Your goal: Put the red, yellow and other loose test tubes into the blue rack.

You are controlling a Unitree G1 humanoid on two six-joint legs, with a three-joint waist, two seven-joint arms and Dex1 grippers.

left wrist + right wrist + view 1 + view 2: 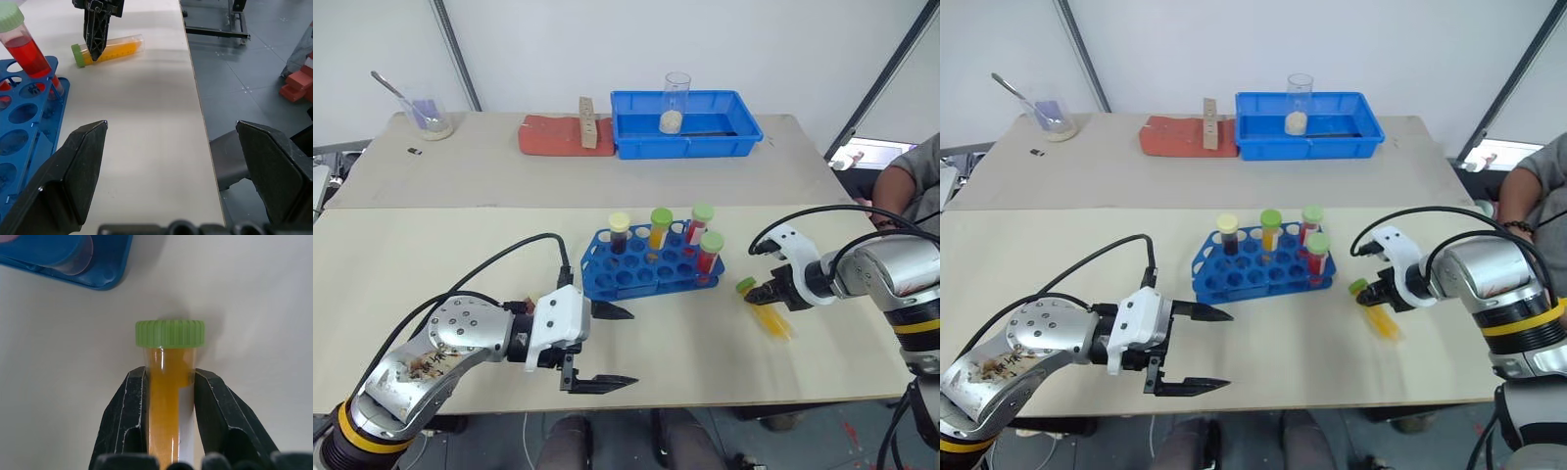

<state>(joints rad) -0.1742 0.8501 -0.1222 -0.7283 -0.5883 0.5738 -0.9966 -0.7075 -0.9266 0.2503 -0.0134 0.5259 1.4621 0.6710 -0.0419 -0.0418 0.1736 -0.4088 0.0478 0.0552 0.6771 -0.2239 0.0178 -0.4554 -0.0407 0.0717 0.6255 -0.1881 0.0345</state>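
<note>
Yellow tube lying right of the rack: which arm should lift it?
Right. Its end effector is shut on the yellow tube just below the green cap. The left end effector hangs open on the blue rack's other side.

Five test tubes in all: four stand upright in the one blue rack point(651, 266), namely one cream-capped point(619, 233), one yellow-orange point(660, 228) and two red point(700, 224) point(710, 254); a fifth, yellow-orange point(766, 313), lies at the rack's 4 o'clock. One blue tray point(685, 125) at 12 o'clock; two glass beakers point(675, 102) point(429, 116)
</note>
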